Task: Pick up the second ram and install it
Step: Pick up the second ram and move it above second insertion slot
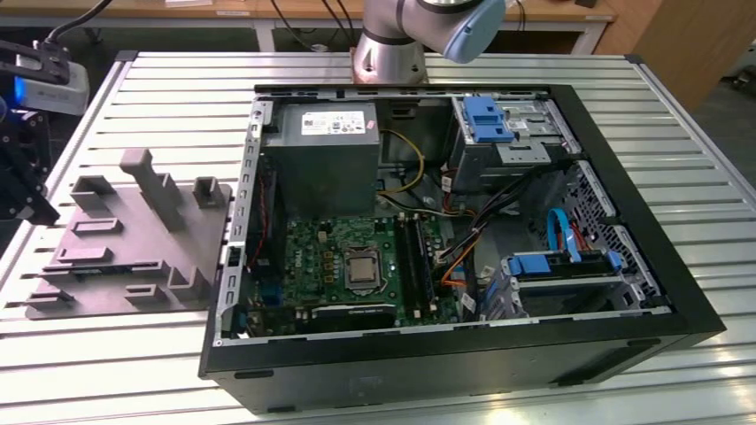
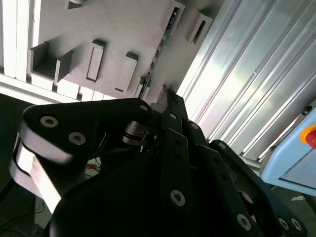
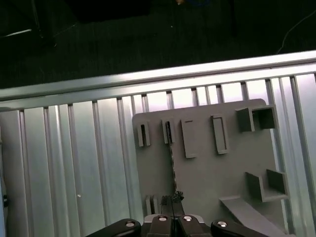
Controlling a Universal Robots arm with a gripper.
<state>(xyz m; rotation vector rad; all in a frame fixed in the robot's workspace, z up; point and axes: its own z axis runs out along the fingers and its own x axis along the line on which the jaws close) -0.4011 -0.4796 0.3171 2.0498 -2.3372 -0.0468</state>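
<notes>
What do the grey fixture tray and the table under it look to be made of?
Fixture tray: probably plastic, matt grey, with no shine on its blocky moulded walls. Table: looks like bare metal, likely aluminium, ribbed slats with bright glare streaks.

Ribbed silver metal table (image 1: 697,177), slats of bare aluminium, likewise seen in the first wrist view (image 3: 74,163) and the second wrist view (image 2: 256,89). Bears an open black computer case (image 1: 473,376) flat on its side, filling the middle of the exterior view out toward three o'clock, with a grey moulded fixture tray (image 1: 119,239) resting on the slats just beside it at nine o'clock. Carries the arm's silver base (image 1: 390,57) at twelve o'clock, behind the case's far wall.
</notes>
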